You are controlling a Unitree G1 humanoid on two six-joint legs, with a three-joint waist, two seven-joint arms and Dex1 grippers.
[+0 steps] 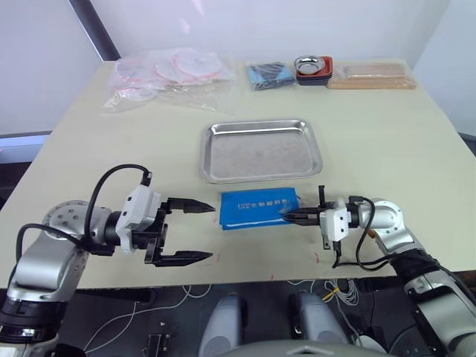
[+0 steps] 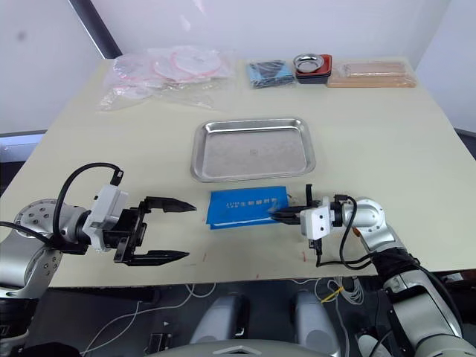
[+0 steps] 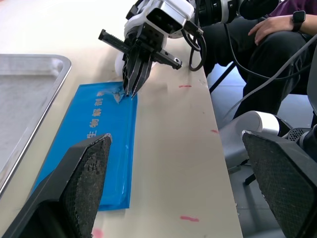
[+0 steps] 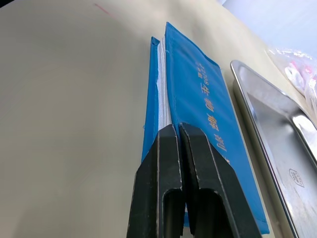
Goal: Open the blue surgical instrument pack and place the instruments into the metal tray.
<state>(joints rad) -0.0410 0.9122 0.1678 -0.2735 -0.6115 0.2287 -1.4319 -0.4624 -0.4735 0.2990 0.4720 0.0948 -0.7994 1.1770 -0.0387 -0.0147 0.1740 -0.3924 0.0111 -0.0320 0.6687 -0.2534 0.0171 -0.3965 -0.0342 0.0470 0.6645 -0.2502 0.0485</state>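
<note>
The blue surgical instrument pack (image 1: 257, 208) lies folded flat on the table just in front of the metal tray (image 1: 260, 156), which holds nothing. My right gripper (image 1: 288, 216) is shut on the pack's right edge, pinching the top cover; the right wrist view shows its fingertips (image 4: 168, 136) pressed together where the blue cover meets the white lining. My left gripper (image 1: 213, 233) stands open just left of the pack, with nothing between its fingers (image 3: 86, 173). The instruments are hidden inside the pack.
Along the table's far side lie clear bags of pink tubing (image 1: 167, 73), a dark blue folded cloth (image 1: 269, 74), a small metal bowl in a red-black dish (image 1: 314, 68) and a tan box (image 1: 370, 76). A person (image 3: 277, 27) sits beyond the table's near edge.
</note>
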